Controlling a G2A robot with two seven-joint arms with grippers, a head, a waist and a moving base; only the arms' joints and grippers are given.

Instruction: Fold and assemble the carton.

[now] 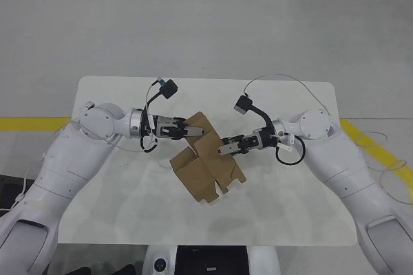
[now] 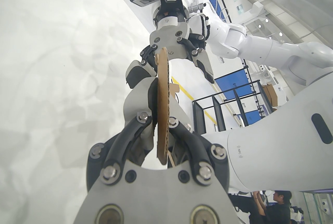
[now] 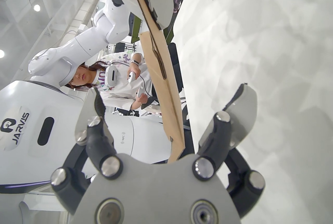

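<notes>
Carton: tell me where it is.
In the top view the carton is at the middle of the table, between the left gripper, shut on its edge, and the open right gripper.

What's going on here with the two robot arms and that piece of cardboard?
A two-armed robot is putting together a brown carton at a white table. The left pincer is shut on one edge of the carton, holding it. The right pincer sits at the opposite side, open, with a cardboard edge between its fingers but not clamped. The carton is only partly folded, not yet a finished box.
</notes>
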